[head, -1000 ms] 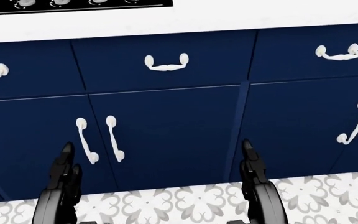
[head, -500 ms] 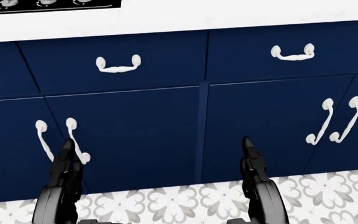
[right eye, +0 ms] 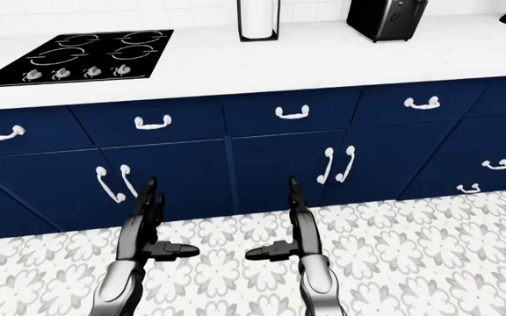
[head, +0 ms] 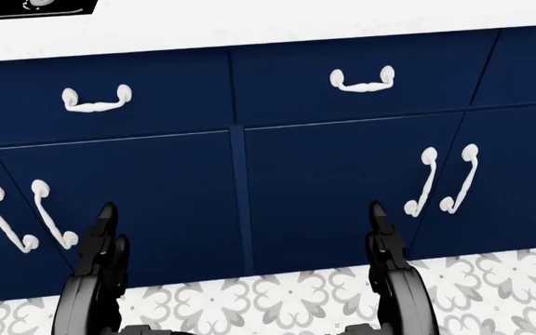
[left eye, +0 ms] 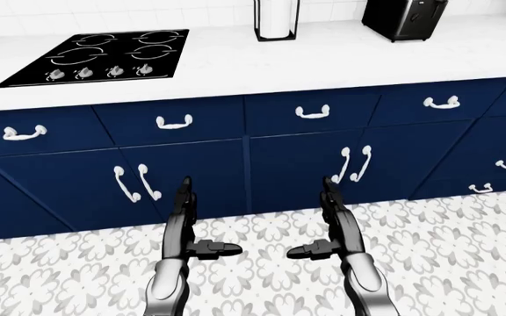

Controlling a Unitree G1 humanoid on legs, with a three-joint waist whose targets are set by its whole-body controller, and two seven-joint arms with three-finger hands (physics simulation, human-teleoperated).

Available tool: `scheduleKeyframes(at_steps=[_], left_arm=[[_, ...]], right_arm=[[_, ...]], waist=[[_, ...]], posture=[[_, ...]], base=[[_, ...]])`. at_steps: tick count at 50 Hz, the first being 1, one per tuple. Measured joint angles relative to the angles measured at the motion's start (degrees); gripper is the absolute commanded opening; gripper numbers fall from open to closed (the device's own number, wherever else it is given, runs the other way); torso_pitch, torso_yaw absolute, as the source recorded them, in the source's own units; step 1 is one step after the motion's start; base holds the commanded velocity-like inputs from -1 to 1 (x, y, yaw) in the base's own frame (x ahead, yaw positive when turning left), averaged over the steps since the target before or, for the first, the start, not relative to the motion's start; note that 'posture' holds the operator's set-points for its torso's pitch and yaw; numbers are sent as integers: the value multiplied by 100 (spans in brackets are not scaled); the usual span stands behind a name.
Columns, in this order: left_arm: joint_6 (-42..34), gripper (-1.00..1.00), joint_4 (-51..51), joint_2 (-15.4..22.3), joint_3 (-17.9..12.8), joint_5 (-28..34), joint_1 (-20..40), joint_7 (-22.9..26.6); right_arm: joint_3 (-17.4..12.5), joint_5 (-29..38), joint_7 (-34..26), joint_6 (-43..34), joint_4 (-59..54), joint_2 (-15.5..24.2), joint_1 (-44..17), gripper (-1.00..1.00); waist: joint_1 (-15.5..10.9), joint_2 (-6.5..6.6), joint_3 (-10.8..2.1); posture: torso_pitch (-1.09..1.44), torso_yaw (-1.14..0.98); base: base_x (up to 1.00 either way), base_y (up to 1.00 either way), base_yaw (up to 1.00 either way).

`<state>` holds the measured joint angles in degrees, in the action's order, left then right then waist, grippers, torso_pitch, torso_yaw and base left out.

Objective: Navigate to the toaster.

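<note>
The black toaster (left eye: 405,18) stands on the white counter (left eye: 323,56) at the top right of the left-eye view, and shows in the right-eye view (right eye: 386,18) too. It is far from both hands. My left hand (left eye: 183,217) and right hand (left eye: 332,214) are held out low over the patterned floor, fingers straight and open, holding nothing. In the head view the left hand (head: 103,241) and right hand (head: 380,234) show against the navy cabinet doors.
A black cooktop (left eye: 99,56) lies in the counter at the top left. A paper towel holder (left eye: 276,18) stands left of the toaster. Navy cabinets (left eye: 249,158) with white handles run across the view. Grey patterned floor tiles (left eye: 464,257) lie below.
The whole head view has shifted: cabinets and handles slide left, so the camera has moved right along the counter. The hands keep the same open pose.
</note>
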<state>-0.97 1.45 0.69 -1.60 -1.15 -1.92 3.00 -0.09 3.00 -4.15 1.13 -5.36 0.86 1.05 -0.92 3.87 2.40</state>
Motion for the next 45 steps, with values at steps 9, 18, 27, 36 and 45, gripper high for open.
scheduleKeyframes(at_steps=[9, 18, 27, 36, 45], left_arm=[[-31, 100, 47, 49, -89, 5, -24, -32], [-52, 100, 54, -38, 114, 9, -58, 40], [10, 100, 0, -1, -7, 9, -4, -10], [-41, 100, 22, 50, -88, 8, -21, -35], [-29, 100, 126, -32, 99, 6, -23, 48]], right_arm=[[60, 9, -28, -14, -36, -43, 0, 100], [-99, 14, 41, -32, -43, 28, 52, 100], [6, 14, 4, -14, 3, -3, -2, 100], [69, 22, -19, -43, 2, -49, 0, 100], [-83, 30, 48, -62, -26, 24, 51, 100]], waist=[[-69, -270, -64], [94, -560, -54], [-8, 32, 5], [-71, -276, -60], [87, -559, -53]], posture=[[0, 0], [0, 0], [0, 0], [0, 0], [0, 0]], base=[[0, -41, 0], [0, -41, 0], [0, -41, 0], [0, -41, 0], [0, -41, 0]])
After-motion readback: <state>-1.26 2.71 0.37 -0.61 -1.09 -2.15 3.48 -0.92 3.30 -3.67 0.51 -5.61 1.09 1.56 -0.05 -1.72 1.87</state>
